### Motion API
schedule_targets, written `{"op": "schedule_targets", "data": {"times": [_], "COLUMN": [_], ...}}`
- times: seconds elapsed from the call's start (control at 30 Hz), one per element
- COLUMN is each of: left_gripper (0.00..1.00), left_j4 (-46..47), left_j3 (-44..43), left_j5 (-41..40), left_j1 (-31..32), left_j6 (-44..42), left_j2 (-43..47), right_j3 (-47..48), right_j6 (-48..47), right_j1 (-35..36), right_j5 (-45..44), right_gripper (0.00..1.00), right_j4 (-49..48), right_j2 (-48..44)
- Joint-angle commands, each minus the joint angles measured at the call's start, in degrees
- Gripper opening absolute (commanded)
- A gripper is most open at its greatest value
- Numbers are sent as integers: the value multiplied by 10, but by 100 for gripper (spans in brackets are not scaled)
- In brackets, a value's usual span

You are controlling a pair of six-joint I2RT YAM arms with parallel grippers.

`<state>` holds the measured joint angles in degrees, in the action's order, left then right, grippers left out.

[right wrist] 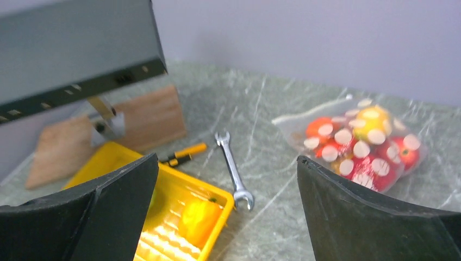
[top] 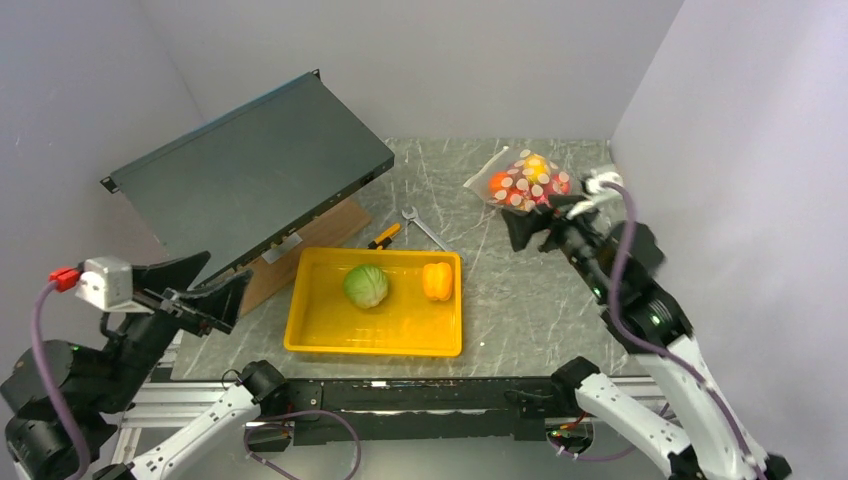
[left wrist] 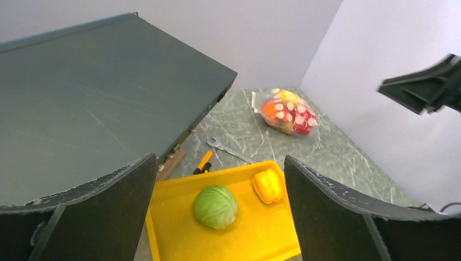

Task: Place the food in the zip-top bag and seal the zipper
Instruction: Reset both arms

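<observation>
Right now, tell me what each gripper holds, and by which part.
Nothing is held. The left gripper and the right gripper are both open with nothing between their fingers; the zip-top bag lies apart from both.

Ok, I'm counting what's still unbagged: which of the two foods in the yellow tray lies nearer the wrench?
The yellow pepper, at the tray's right end; the green cabbage sits further left, away from the wrench.
</observation>
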<state>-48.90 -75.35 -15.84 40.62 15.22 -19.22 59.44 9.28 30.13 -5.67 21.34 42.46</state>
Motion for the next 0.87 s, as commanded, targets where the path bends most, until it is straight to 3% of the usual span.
{"op": "schedule_targets", "data": {"times": [0.0, 0.13, 0.33, 0.83], "left_gripper": [92, 94, 96, 96], "left_j4": [28, 73, 127, 107], "left_j3": [-25, -19, -6, -31], "left_j5": [-29, -36, -51, -62], "left_j1": [-2, -2, -1, -2], "left_j6": [-32, -56, -83, -98], "left_j2": [23, 49, 78, 57], "right_j3": [17, 29, -15, -4], "right_j6": [8, 32, 24, 32], "right_j1": [-1, -1, -1, -1], "right_j5": [-25, -85, -68, -126], "right_gripper": [100, 100, 100, 100], "right_j4": [-8, -9, -82, -68], "right_j2": [-72, -118, -187, -157]}}
